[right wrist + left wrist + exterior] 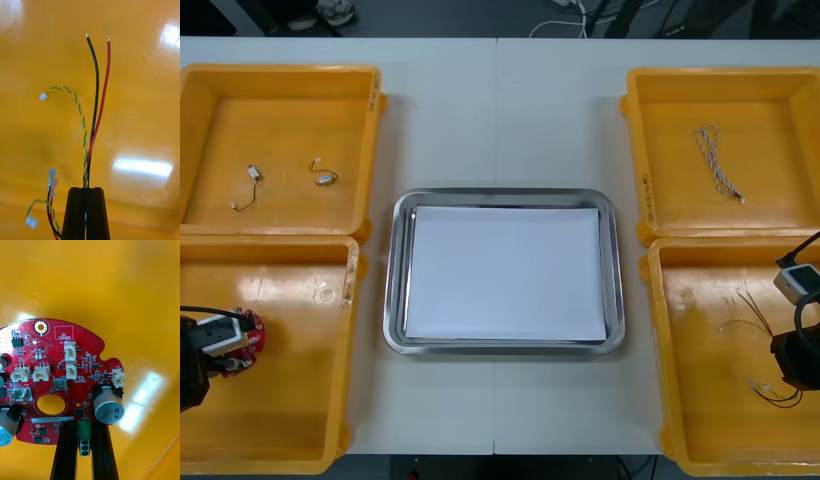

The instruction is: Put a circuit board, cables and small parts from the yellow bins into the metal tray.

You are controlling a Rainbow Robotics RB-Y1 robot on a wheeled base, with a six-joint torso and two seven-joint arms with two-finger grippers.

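Note:
My left gripper (84,426) is shut on a green connector at the edge of a round red circuit board (56,378). It stands over the near left yellow bin (290,400), where the circuit board (246,334) shows beside the left gripper (220,350). My right gripper (85,190) is shut on a bundle of cables (95,105): a black wire, a red wire and a twisted yellow-green pair. It is in the near right yellow bin (710,400), right gripper (787,378) by the bin's right wall. The metal tray (392,270), white inside, lies between the bins.
The far left bin (280,120) holds two small metal parts (325,178) with short leads. In the far right bin (770,120) lies a twisted dark and white cable (717,165). Loose cable ends (50,180) hang beside my right fingers.

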